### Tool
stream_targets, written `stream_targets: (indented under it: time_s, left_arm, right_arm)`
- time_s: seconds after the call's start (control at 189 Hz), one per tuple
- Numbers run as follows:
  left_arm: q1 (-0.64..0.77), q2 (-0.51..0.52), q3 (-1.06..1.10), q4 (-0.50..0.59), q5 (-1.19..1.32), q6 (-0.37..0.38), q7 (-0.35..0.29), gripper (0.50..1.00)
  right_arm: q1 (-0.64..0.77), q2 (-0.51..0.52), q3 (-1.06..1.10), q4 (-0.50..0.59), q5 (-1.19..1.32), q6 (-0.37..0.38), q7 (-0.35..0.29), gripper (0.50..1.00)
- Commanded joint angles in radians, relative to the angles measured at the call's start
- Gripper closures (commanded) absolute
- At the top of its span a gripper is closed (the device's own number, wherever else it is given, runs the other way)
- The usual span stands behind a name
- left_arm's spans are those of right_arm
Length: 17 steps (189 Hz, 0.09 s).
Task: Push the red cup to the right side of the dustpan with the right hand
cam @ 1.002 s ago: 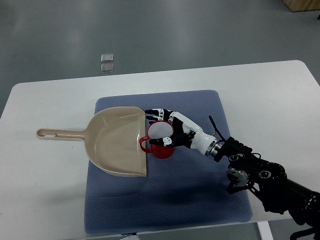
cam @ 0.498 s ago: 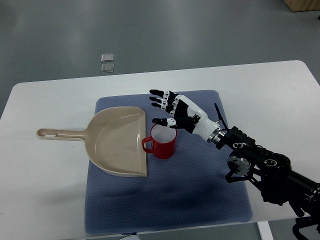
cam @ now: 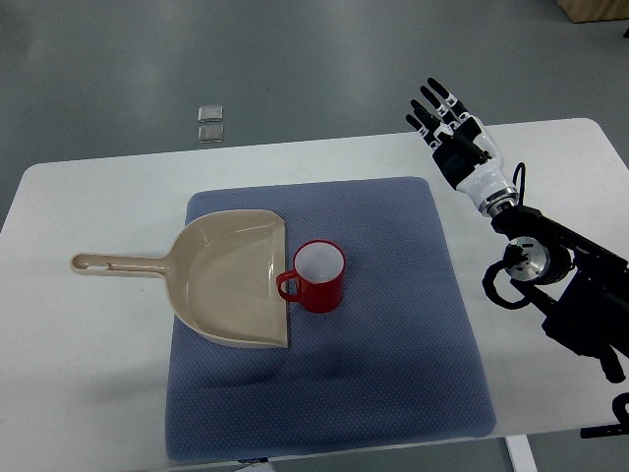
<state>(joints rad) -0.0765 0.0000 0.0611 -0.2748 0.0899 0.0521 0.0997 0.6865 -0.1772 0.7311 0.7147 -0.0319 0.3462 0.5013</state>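
Observation:
A red cup (cam: 316, 277) with a white inside stands upright on the blue mat (cam: 393, 374). Its handle points left and touches the open right edge of the beige dustpan (cam: 231, 280). The dustpan lies flat on the mat with its handle pointing left over the white table. My right hand (cam: 444, 116) is raised above the table's far right part, well away from the cup. Its fingers are spread and it holds nothing. The left arm does not show.
The white table (cam: 79, 374) carries the mat. Its far edge runs under my right hand. Two small clear squares (cam: 209, 122) lie on the grey floor beyond the table. My right forearm (cam: 565, 285) lies over the table's right side.
My right hand has let go of the cup and lifted away, up and to the right, from beside the cup to above the table's far right. The cup stays beside the dustpan.

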Motion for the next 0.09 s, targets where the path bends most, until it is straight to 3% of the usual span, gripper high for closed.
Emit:
stream_targets:
  time_s: [0.0, 0.085]
  left_arm:
    - [0.000, 0.000, -0.003, -0.007, -0.002, 0.000, 0.000, 0.500]
    - [0.000, 0.000, -0.003, -0.007, -0.001, 0.000, 0.000, 0.500]
  right_arm:
    - [-0.008, 0.004, 0.034, 0.000, 0.006, 0.037, 0.003, 0.566]
    - [-0.018, 0.008, 0.034, -0.001, 0.003, 0.034, 0.006, 0.566]
